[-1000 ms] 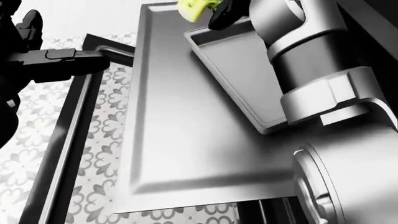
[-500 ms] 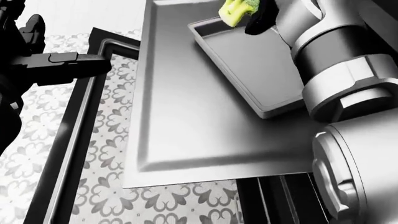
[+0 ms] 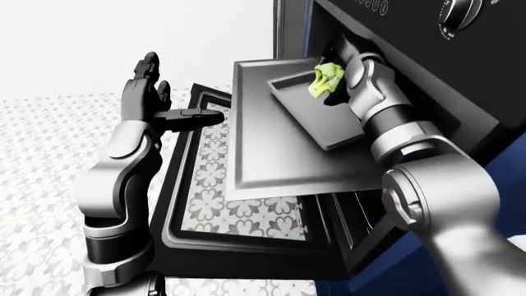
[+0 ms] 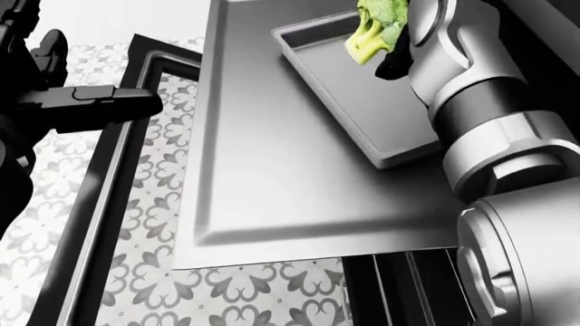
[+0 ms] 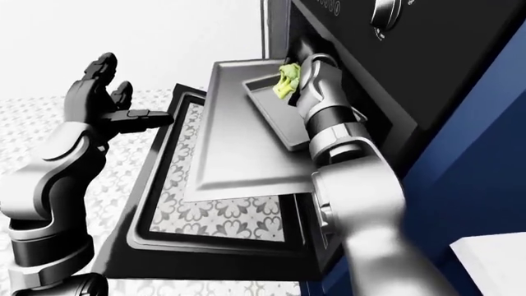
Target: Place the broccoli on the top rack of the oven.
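Small grey baking tray (image 4: 362, 102) lying askew near the far right corner of a larger pulled-out steel sheet (image 4: 272, 176), patterned tile floor (image 3: 49, 142) showing through the glass, blue cabinet panel (image 5: 468, 172) at right

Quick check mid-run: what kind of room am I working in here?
Most likely a kitchen: an oven with control knobs, its door dropped open, a pulled-out rack carrying a baking tray, patterned floor tiles.

No text, brand or number could be read anywhere. The oven's control panel (image 3: 411, 15) carried small pale marks beside a knob (image 3: 457, 11), above the open oven cavity, but they were too small and blurred to make out.
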You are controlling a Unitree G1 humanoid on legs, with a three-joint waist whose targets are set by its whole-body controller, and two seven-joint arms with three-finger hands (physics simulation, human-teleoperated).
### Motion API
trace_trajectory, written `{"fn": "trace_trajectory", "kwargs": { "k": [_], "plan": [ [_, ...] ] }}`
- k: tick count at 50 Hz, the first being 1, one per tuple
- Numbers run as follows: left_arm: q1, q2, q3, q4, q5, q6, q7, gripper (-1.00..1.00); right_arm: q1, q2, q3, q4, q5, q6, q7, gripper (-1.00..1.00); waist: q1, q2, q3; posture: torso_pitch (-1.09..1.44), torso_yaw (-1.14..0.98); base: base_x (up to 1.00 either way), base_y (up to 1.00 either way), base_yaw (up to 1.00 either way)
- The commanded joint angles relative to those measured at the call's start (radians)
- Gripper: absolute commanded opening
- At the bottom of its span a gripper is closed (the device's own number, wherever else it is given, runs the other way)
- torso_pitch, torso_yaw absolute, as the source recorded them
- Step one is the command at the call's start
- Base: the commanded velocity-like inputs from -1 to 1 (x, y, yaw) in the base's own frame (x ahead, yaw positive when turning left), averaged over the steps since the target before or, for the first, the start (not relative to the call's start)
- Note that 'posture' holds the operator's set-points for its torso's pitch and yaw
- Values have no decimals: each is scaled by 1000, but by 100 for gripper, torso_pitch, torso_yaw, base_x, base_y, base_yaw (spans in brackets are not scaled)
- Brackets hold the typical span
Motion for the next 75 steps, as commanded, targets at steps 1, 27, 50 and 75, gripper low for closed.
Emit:
{"fn": "trace_trajectory", "kwargs": {
  "k": [1, 27, 50, 75],
  "plan": [
    [-31, 12, 11, -32, 3, -32, 0, 100, -45, -11, 2, -45, -6, -13, -35, -100, 1, 0, -35, 0, 0, 0, 0, 0],
    [-32, 11, 9, -18, 7, -44, -6, 100, 31, -5, 1, -29, -13, -8, -88, -100, 0, -5, -37, 0, 0, 0, 0, 0],
    [-13, 6, 10, -24, 11, -48, -11, 100, 73, 1, 1, -25, 10, -14, -117, -53, 0, -6, -37, 0, 0, 0, 0, 0],
    [-22, 1, 6, -16, 14, -48, -9, 100, 78, -7, 3, -28, 14, -12, -114, 100, 2, -6, -40, 0, 0, 0, 0, 0]
  ]
}}
